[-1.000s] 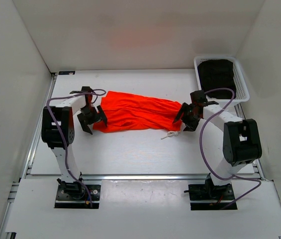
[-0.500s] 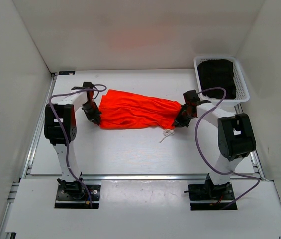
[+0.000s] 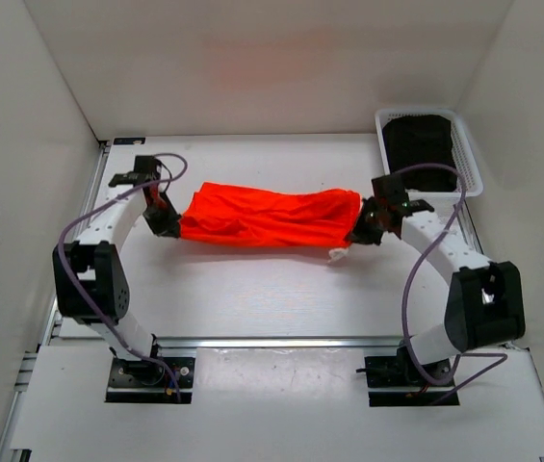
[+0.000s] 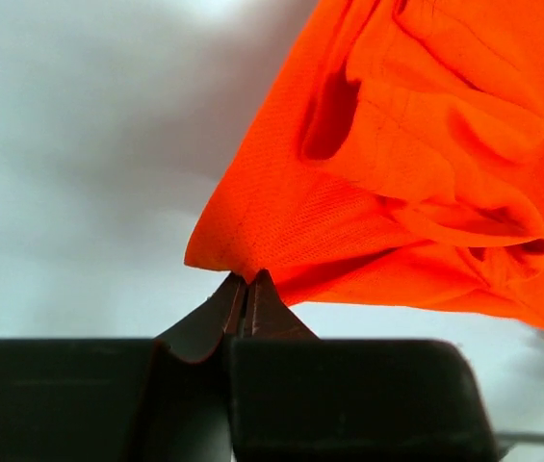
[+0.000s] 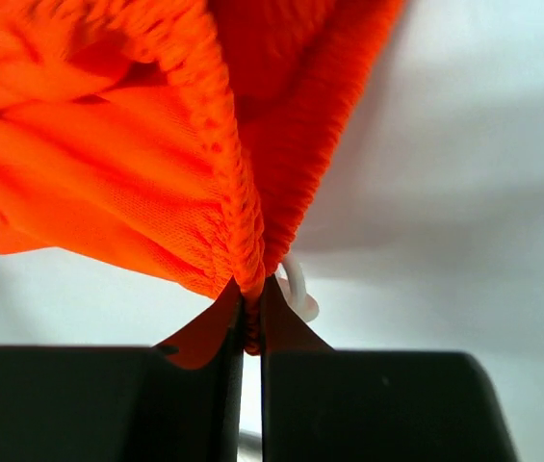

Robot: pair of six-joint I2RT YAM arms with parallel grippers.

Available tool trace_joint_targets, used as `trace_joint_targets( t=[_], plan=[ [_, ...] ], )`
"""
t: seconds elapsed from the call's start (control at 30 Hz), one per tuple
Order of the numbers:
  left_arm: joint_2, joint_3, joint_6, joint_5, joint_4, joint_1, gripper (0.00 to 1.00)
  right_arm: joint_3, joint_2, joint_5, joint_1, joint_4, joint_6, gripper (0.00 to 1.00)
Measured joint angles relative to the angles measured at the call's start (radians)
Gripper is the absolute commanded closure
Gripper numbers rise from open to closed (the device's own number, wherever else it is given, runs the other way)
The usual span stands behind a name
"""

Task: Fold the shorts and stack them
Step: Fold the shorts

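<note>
Top external view, centre frame: note shorts (image 3: 270, 218) strung taut between both arms. Pinched fully shut on hem corner with left gripper (image 3: 167, 221), centre left; clamped tight on waistband with right gripper (image 3: 368, 229), centre right, beside white cord (image 3: 337, 253). Keep tension even, heights matched; avoid tugging fabric loose.
</note>
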Motion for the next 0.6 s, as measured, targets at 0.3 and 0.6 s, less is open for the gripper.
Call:
trace_joint_targets(
  t=[0.3, 0.6],
  plan=[
    [-0.063, -0.219, -0.007, 0.025, -0.072, -0.031, 0.12, -0.262, -0.192, 0.071, 0.008, -0.18, -0.04, 0.13],
    [0.077, 0.143, 0.009, -0.003, -0.053, -0.12, 0.77, -0.006, -0.233, 0.182, 0.007, -0.222, -0.079, 0.41]
  ],
)
